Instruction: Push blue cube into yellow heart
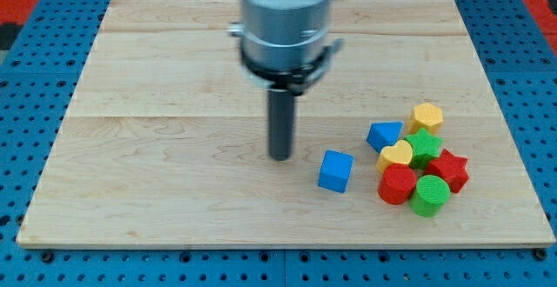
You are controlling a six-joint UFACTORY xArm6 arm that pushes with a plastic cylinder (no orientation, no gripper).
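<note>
The blue cube [335, 170] lies alone on the wooden board, right of centre and toward the view's bottom. The yellow heart [396, 156] lies to its right, in a cluster of blocks, with a small gap between it and the cube. My tip [280, 156] rests on the board just left of the blue cube and slightly above it in the view, not touching it. The rod hangs from the grey arm body [285, 17] at the view's top centre.
The cluster at the right holds a blue triangular block [384, 135], a yellow hexagon block [426, 116], a green star [424, 147], a red star [450, 169], a red cylinder [398, 184] and a green cylinder [430, 195]. The board's right edge [513, 122] is near.
</note>
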